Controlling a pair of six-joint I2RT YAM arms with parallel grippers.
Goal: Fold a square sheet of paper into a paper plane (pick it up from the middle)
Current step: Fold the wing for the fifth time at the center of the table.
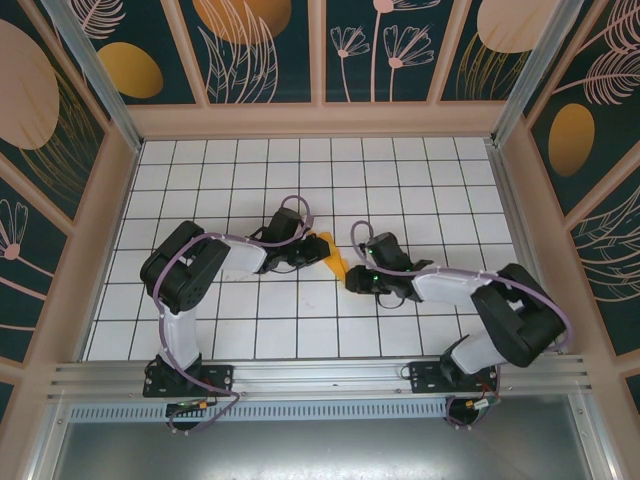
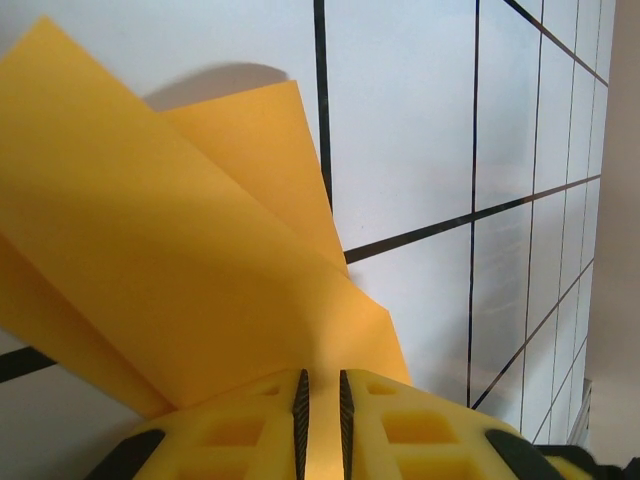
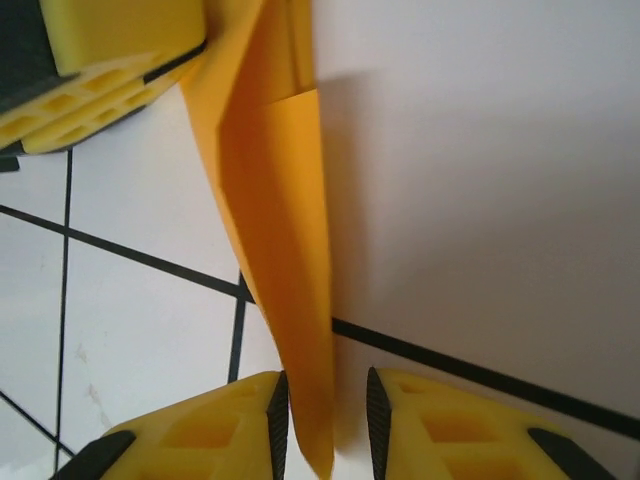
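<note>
Folded paper (image 1: 335, 258) on edge at mid-counter (image 1: 400, 180).
Closing left claw on one end, pads (image 2: 300, 400) nearly together, layers fanned over white grid. Straddled narrow creased end with right claw (image 3: 325, 420), set slightly apart: one pad against paper, other just clear, not pinching.

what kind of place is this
Likely a robot test cell: a white gridded table boxed in by painted walls, with a left arm and right arm bolted to a metal rail at its near edge.
</note>
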